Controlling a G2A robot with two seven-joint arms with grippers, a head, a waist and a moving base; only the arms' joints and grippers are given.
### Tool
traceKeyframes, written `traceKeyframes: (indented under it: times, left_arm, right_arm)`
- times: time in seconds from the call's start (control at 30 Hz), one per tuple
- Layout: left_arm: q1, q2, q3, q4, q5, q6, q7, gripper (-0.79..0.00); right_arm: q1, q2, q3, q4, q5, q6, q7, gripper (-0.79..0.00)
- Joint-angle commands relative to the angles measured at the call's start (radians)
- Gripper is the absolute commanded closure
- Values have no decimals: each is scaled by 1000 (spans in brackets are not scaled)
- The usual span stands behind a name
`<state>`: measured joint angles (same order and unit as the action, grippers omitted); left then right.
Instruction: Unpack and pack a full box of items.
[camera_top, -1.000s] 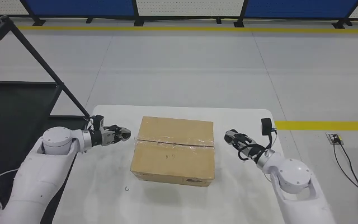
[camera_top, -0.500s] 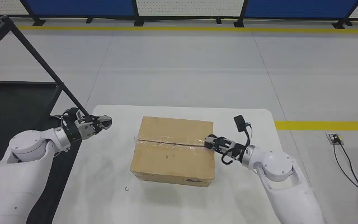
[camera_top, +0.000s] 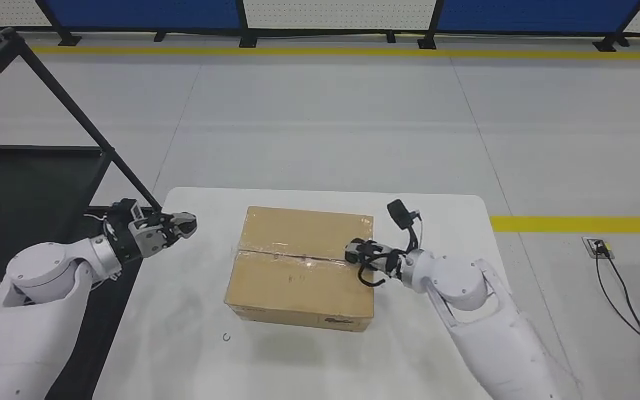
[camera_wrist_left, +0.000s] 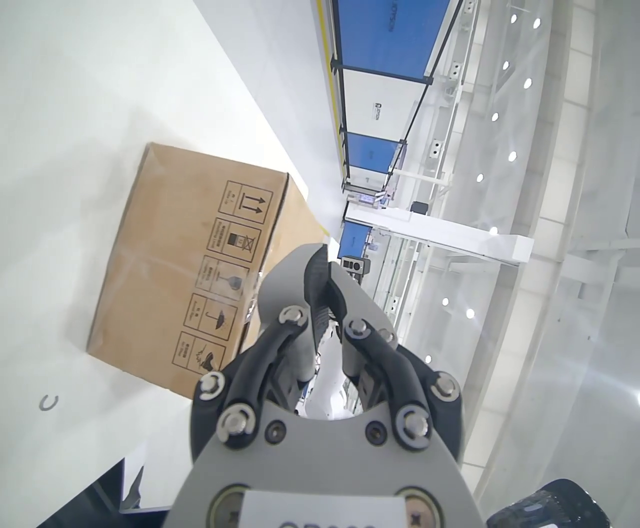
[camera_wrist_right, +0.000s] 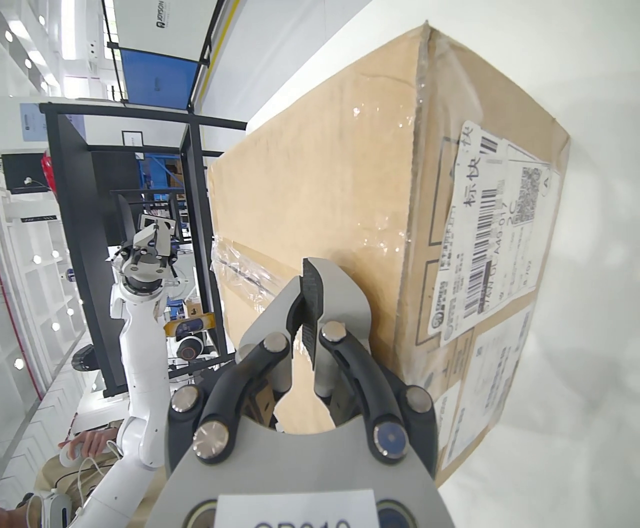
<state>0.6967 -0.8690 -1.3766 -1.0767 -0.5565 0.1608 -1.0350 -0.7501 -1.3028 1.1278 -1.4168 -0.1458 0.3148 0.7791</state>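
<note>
A closed brown cardboard box (camera_top: 300, 270), its top seam sealed with clear tape, stands in the middle of the white table (camera_top: 170, 340). My right gripper (camera_top: 358, 252) is shut with nothing held and rests at the box's right top edge; in the right wrist view its fingertips (camera_wrist_right: 310, 275) lie against the box (camera_wrist_right: 350, 175) beside the taped seam. My left gripper (camera_top: 185, 222) is shut and empty, off to the left of the box with a gap between. In the left wrist view that gripper (camera_wrist_left: 322, 260) points toward the box (camera_wrist_left: 200, 250), whose side carries handling symbols.
A small metal ring (camera_top: 228, 336) lies on the table in front of the box's left corner, seen also as the ring (camera_wrist_left: 48, 402). A black frame (camera_top: 70, 110) stands past the table's left edge. Bare table surface surrounds the box.
My right gripper has moved left from beside the box onto its right top edge, and the box has slid slightly left. My left gripper has drawn back leftward from the box.
</note>
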Motion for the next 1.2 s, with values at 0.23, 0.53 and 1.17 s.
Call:
traceKeyframes:
  times: [0.23, 0.53, 1.17]
  left_arm:
    - [37, 10, -39, -6, -21, -9, -10, 0]
    - [39, 11, -35, -11, -19, -6, -18, 0]
    - [42, 18, -48, 34, -28, -18, -49, 0]
  right_arm:
    - [60, -21, -62, -1, -7, 52, -78, 0]
    - [22, -14, -53, -71, -8, 60, -56, 0]
    - [239, -106, -275, 164, 49, 89, -118, 0]
